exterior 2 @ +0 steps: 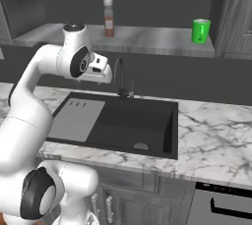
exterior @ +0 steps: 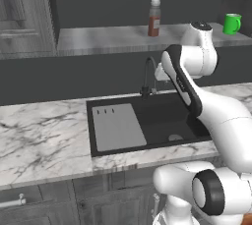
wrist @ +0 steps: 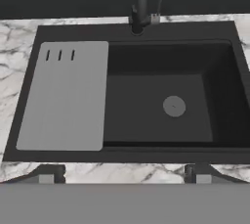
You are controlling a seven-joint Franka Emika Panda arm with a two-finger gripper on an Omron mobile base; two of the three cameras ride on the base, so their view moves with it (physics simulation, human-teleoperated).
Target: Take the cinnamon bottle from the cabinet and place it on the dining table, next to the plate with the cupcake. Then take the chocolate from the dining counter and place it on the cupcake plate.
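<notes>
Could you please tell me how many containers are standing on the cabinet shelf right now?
2: the cinnamon bottle stands near the shelf's middle, above the faucet, and a green mug sits further right. Others may be hidden beyond the frame.

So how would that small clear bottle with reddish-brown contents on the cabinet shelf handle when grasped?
The small clear bottle with reddish-brown contents stands tall and narrow on the pale grey shelf board, so a nudge high up may tip it. It looks rigid. Its smooth round body may slip or roll if knocked over.

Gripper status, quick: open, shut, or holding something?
Gripper: open and empty, its fingertips spread wide above the sink; the cinnamon bottle stands untouched on the cabinet shelf.
</notes>
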